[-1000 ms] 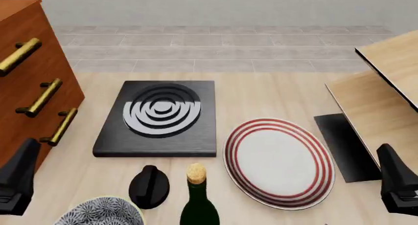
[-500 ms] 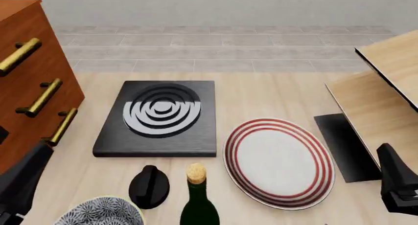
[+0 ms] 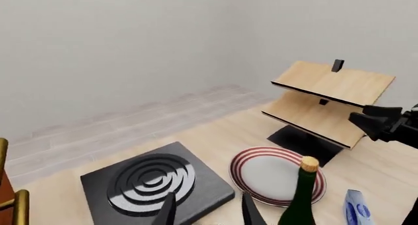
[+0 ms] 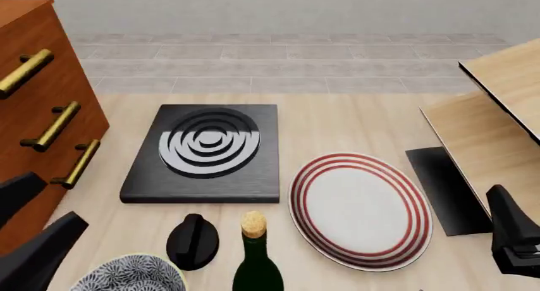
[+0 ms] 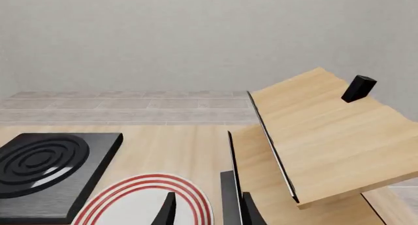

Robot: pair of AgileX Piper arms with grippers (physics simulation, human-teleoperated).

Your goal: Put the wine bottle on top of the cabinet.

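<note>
One bottle stands upright near the table's front edge, dark green glass with a tan cork top, free of both grippers. Left gripper and right gripper each show fingers parted with nothing between.

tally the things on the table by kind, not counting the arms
bottle: 1
plate: 1
patterned bowl: 1
black knob: 1
black burner slab: 1
cabinet: 1
pale wood rack: 1
blue-and-white packet: 1
total: 8
</note>
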